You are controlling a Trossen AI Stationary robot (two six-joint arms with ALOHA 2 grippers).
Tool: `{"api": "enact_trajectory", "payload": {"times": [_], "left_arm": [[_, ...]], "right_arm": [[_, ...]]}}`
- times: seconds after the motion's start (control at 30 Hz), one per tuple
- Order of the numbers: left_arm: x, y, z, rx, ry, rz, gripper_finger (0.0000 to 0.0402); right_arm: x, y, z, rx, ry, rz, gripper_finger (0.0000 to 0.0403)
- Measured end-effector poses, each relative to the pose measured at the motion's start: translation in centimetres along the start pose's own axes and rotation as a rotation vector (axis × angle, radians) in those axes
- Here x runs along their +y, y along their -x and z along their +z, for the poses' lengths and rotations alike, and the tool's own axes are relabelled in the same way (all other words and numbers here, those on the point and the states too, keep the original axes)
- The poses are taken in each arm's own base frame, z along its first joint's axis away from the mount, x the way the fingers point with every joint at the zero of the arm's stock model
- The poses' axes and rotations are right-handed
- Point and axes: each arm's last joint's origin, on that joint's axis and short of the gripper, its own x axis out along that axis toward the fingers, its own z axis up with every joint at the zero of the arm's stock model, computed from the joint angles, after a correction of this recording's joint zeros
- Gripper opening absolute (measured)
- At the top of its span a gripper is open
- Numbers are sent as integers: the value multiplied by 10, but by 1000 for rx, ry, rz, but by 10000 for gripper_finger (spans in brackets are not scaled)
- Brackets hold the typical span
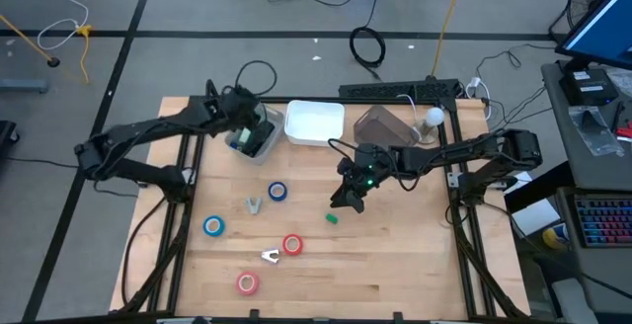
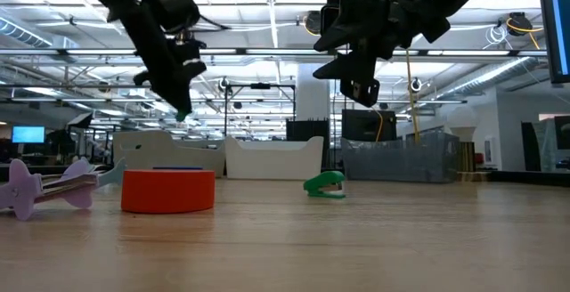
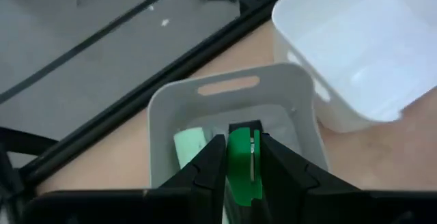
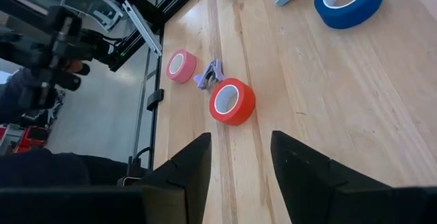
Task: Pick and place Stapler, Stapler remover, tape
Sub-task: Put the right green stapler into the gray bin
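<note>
My left gripper (image 1: 249, 126) is shut on a green stapler (image 3: 240, 159) and hangs over a grey bin (image 3: 225, 94) at the table's far left. A pale green item (image 3: 191, 145) lies in that bin. My right gripper (image 1: 349, 194) is open above the table's middle, and a small green stapler (image 1: 333, 218) rests on the wood just near of it. Two blue tape rolls (image 1: 277, 192) (image 1: 213, 226), a red roll (image 4: 232, 101) and a pink roll (image 4: 181, 65) lie flat on the table. A grey staple remover (image 1: 255, 205) and a lavender one (image 4: 210, 74) lie among them. My left gripper pinches the green stapler's body (image 3: 239, 149) between its two fingers (image 3: 208, 166), coming from above and pointing down. The stapler lies along the fingers. It is lifted clear and hangs above the grey bin's opening.
A white bin (image 1: 314, 123) stands right of the grey bin, and a brown box (image 1: 380, 124) stands right of that, both along the far edge. Cables and a power strip (image 1: 395, 91) lie beyond the table. Bare wood lies toward the near right (image 1: 395, 265).
</note>
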Motion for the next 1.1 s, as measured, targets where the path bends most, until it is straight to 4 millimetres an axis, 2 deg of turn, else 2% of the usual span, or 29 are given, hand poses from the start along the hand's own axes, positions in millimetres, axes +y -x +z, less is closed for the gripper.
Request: {"api": "enact_trajectory", "payload": {"times": [0.13,0.3,0.73,0.9,1.1], "left_arm": [[3,-20,3,17,18,-76,78],[0,-36,-1,76,21,-108,78],[-11,-68,-4,98,49,-172,78],[-13,-81,-10,141,57,-145,78],[-14,-86,-10,128,64,-150,78]], "right_arm": [[0,0,0,0,0,0,146],[0,0,0,-1,-1,-1,144],[0,0,0,-1,-5,-2,145],[0,0,0,-1,-27,-3,145],[0,0,0,-1,-27,-2,146]]}}
